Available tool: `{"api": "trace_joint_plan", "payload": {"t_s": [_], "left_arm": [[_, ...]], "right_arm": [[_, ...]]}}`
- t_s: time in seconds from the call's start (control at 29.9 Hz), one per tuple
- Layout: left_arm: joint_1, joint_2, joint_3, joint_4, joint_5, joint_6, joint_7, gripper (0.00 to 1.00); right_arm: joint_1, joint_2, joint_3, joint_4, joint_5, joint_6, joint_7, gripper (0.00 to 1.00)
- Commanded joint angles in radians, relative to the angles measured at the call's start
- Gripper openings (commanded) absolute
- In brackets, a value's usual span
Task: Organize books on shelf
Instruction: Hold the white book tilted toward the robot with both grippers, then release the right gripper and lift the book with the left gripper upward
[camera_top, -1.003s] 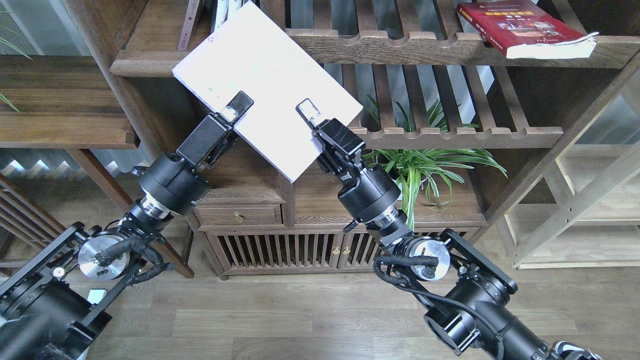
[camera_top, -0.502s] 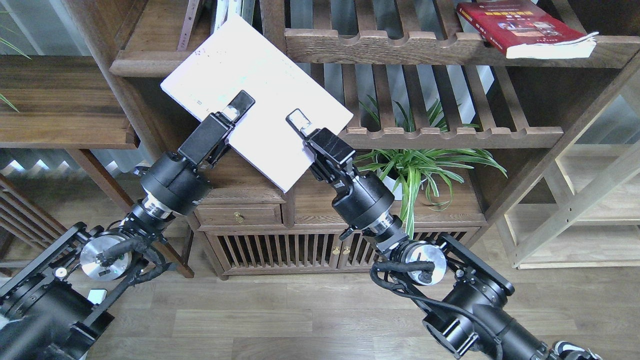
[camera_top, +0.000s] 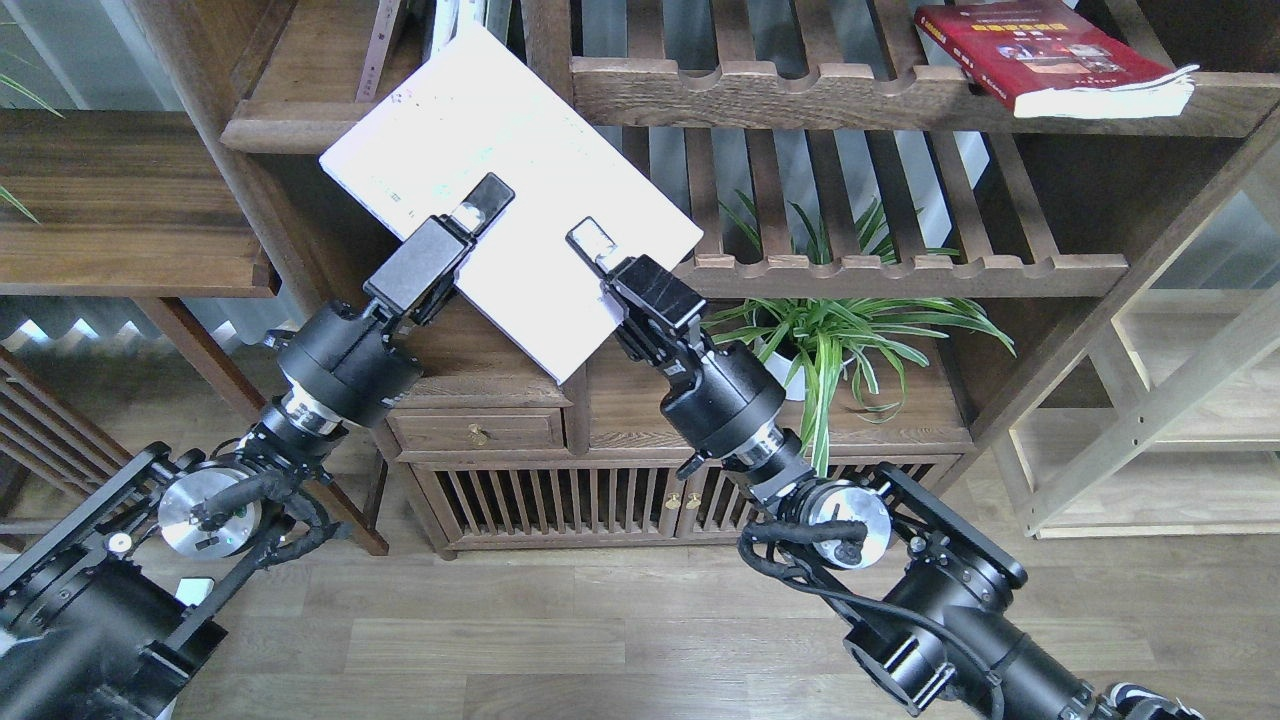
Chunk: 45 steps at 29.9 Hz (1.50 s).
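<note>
A thick plain white book (camera_top: 520, 150) is held tilted in the air in front of the bookcase, its far corner near the solid dark wooden shelf (camera_top: 290, 125) at upper left. My left gripper (camera_top: 485, 200) is partly closed at the book's near-left edge. My right gripper (camera_top: 590, 240) is shut on its near-right edge. A red book with a photo cover (camera_top: 1040, 50) lies flat on the upper slatted shelf at the right. The dark brown book is out of view.
Thin books (camera_top: 385, 40) stand at the back of the solid shelf. A slatted shelf (camera_top: 900, 265) and a potted green plant (camera_top: 830, 330) are right of my right arm. A low cabinet with drawers (camera_top: 480, 430) stands below. A side table (camera_top: 130, 220) is left.
The left gripper has partly closed at the white book, which has hardly moved. The red book has not moved.
</note>
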Motion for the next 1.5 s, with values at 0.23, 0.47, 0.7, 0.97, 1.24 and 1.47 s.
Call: {"api": "trace_joint_plan", "payload": {"t_s": [0.23, 0.47, 0.7, 0.97, 1.24, 1.47], "left_arm": [[0.003, -0.002, -0.003, 0.0, 0.0, 0.0, -0.009, 0.27], [0.008, -0.002, -0.001, 0.0, -0.003, 0.0, -0.009, 0.07], [0.008, -0.004, 0.003, 0.0, -0.003, 0.0, -0.009, 0.03], [0.006, -0.004, -0.001, 0.0, -0.003, 0.0, -0.009, 0.03], [0.003, -0.004, -0.003, 0.003, -0.003, 0.0, -0.009, 0.04], [0.003, -0.004, -0.014, 0.005, -0.003, 0.0, -0.009, 0.04]], "right_arm": [[0.009, 0.0, 0.002, 0.001, 0.0, 0.0, 0.0, 0.03], [0.015, 0.0, 0.004, -0.001, 0.0, 0.0, 0.0, 0.03], [0.02, 0.0, 0.007, 0.001, 0.0, 0.0, 0.002, 0.04], [0.02, 0.0, 0.01, -0.001, 0.0, 0.0, 0.003, 0.14], [0.02, 0.0, 0.014, -0.003, 0.0, 0.0, 0.003, 0.48], [0.021, 0.0, 0.024, -0.003, -0.003, -0.067, 0.005, 0.7]]}}
